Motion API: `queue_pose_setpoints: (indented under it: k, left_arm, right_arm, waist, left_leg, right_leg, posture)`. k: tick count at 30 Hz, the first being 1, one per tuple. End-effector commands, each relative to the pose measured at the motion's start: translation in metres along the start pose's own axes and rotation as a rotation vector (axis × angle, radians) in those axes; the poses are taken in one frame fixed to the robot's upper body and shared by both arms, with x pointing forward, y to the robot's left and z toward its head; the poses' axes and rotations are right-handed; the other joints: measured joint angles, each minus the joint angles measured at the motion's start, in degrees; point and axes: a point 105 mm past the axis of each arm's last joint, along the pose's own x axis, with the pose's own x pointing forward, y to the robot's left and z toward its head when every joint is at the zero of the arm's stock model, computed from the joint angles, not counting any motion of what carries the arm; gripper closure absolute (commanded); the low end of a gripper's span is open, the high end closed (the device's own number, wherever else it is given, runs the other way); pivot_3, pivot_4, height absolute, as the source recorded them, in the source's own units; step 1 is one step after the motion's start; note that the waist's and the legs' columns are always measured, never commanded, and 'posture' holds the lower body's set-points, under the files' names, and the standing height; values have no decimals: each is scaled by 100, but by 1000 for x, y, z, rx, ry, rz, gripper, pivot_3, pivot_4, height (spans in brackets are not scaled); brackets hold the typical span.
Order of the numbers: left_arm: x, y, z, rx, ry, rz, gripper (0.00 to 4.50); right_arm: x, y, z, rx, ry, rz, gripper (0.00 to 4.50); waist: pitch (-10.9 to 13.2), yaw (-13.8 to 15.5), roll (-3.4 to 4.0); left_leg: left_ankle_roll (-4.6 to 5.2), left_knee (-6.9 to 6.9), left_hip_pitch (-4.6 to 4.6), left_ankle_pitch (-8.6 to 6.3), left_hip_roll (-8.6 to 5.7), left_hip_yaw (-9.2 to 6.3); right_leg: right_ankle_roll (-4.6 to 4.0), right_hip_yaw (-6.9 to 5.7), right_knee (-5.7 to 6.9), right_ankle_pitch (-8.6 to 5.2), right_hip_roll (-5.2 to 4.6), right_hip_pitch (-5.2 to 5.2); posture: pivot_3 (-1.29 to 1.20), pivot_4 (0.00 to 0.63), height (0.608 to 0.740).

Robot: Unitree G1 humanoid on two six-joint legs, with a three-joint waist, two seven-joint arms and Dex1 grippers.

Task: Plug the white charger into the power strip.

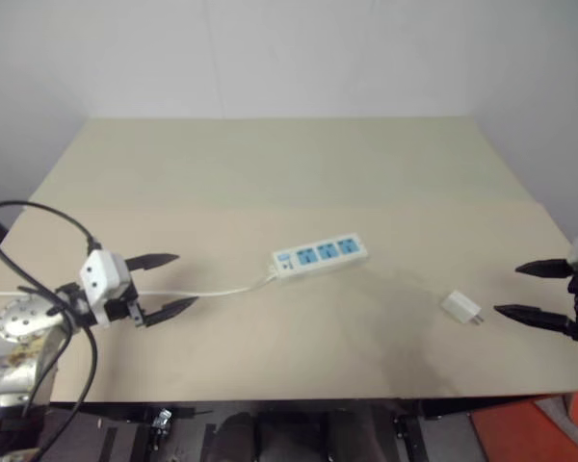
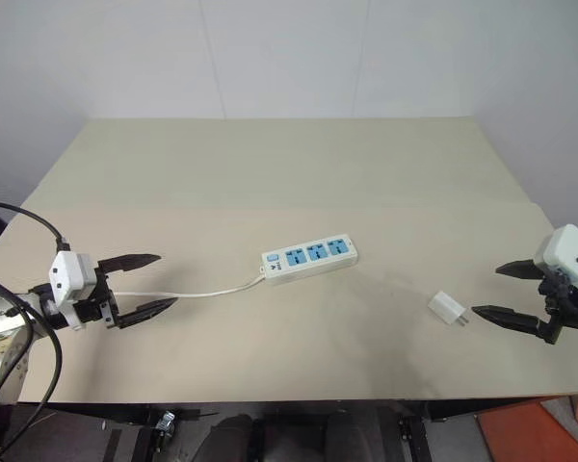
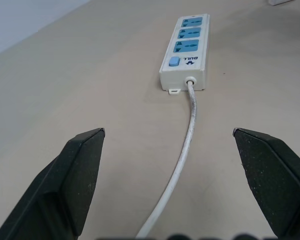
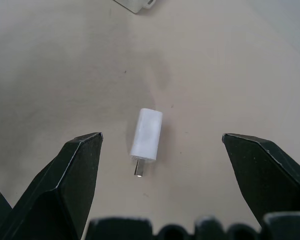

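Right now the right gripper [image 2: 508, 291] hovers at the right edge of the table [image 2: 270, 164] with its two black fingers spread wide and nothing between them. Its tips point left toward the white charger [image 2: 447, 309], which lies on its side on the tabletop just beside those tips and apart from them. In the right wrist view the charger [image 4: 147, 134] lies between the two black fingers [image 4: 70, 180] and a little beyond them, its metal prongs turned back toward the gripper.

Over on the left side, the left gripper [image 2: 150, 285] is likewise spread wide and empty, pointing right. The thin white cord [image 2: 197, 292] runs along the table from between its fingers, with the upper finger above the cord and the lower one on the near side of it; whether either touches the cord cannot be told.

Further along, the cord ends in the power strip [image 2: 310, 260], which lies flat near the middle of the table, slightly angled, its three blue socket faces up and its small blue switch [image 3: 174, 62] at the cord end. Charger and strip lie well apart, the charger to the right and nearer.
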Motion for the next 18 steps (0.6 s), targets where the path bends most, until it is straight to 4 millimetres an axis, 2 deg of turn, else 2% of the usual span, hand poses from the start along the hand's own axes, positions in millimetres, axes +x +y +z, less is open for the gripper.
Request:
queue_pose_setpoints:
  k: [1, 18]
  left_arm:
    - [-4, 7, 11, 33, -23, 22, 19]
    - [-1, 8, 13, 37, -32, 34, 19]
  right_arm:
    - [-3, -4, 6, -32, 3, -19, 0]
    - [2, -4, 2, -32, 8, -28, 0]
  waist:
    - [0, 0, 0]
    - [0, -2, 0]
  left_leg:
    - [0, 0, 0, 0, 0, 0]
    - [0, 0, 0, 0, -1, 0]
  right_leg:
    - [0, 0, 0, 0, 0, 0]
    - [0, 0, 0, 0, 0, 0]
  posture:
    - [0, 150, 740]
    - [0, 150, 740]
